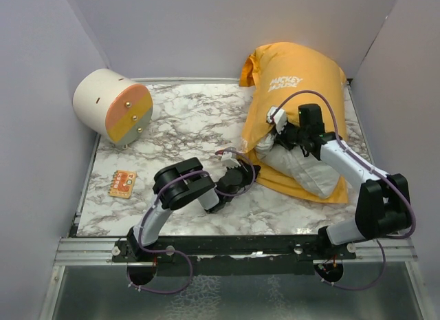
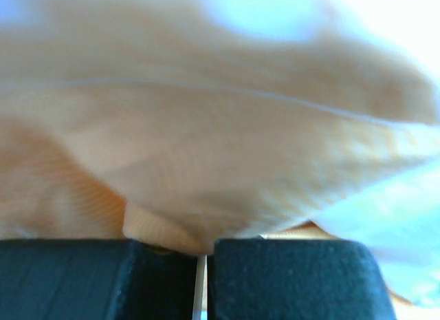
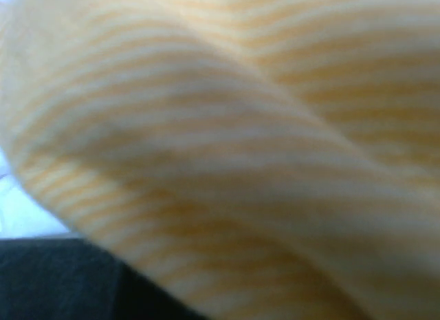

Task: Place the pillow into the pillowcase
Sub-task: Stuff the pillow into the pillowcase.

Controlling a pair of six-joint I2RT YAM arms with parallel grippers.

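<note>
– Left gripper (image 1: 238, 170): what has it got?
– It is clamped on the pillowcase (image 1: 295, 79) at the lower hem. A fold of orange cloth sits pinched between the dark fingers (image 2: 282, 275).
– Right gripper (image 1: 280, 131)?
– Closed at the upper hem of the mouth, with striped cloth filling its camera.
– Pillow (image 1: 306, 170)?
– Partly inside, its white end bulging out of the mouth toward the table's (image 1: 199, 120) near right edge.
– Room?
– Bare marble to the left. A cylinder (image 1: 113, 105) sits in the far left corner, a card (image 1: 122, 184) by the left edge.

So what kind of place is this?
Probably a robot test booth, not a home: plain grey walls box in a marble-patterned tabletop, and robot arms are bolted to a metal rail at its near edge.
</note>
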